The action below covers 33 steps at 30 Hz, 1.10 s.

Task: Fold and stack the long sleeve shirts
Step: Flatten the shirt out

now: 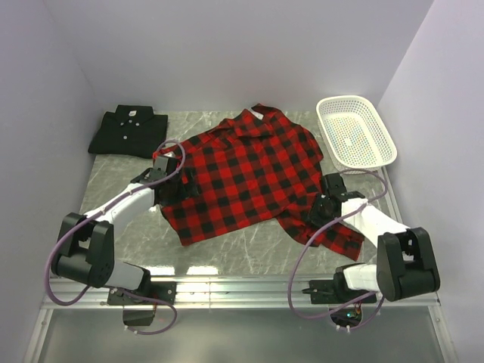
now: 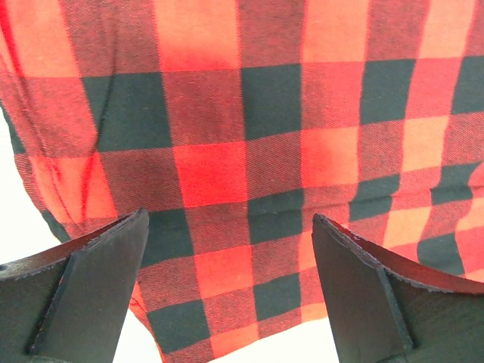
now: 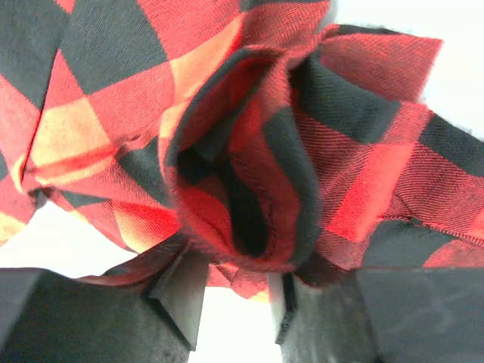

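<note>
Black shirt [image 1: 127,130] lies folded, close beside the plaid, beyond the left claw [image 2: 228,219]. That claw hangs wide open, holding nothing, over the edge of the plaid [image 1: 246,174], which lies spread between both claws. Right claw [image 3: 236,281] has its jaws narrow at a bunched fold of plaid; whether they bite it, I cannot tell. A thin pinch could slip, or a one-sided lift could drag the plaid askew.

Bright, even overhead light, soft shadows. Glare patches the front of the counter [image 1: 227,246]; wrist views burn it white. Weave of the plaid shirt [image 2: 249,166] shows sharp.
</note>
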Motion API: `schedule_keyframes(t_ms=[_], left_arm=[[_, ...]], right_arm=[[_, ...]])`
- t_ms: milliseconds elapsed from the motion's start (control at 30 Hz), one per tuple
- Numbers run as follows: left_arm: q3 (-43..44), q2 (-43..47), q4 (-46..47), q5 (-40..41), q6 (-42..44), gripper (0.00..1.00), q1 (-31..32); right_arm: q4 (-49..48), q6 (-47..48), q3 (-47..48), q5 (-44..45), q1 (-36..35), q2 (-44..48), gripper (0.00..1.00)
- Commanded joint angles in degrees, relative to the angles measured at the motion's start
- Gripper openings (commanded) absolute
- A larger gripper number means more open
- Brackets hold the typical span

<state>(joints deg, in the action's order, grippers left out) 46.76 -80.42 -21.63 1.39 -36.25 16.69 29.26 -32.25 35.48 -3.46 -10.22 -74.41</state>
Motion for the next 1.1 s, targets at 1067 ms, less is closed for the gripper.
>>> schedule_keyframes(t_ms=[1067], left_arm=[[-9.0,1.3,-5.1,6.1,-15.1,0.61,-6.0]], right_arm=[[-5.2,-1.1,3.5,5.0,3.4,13.5,0.76]])
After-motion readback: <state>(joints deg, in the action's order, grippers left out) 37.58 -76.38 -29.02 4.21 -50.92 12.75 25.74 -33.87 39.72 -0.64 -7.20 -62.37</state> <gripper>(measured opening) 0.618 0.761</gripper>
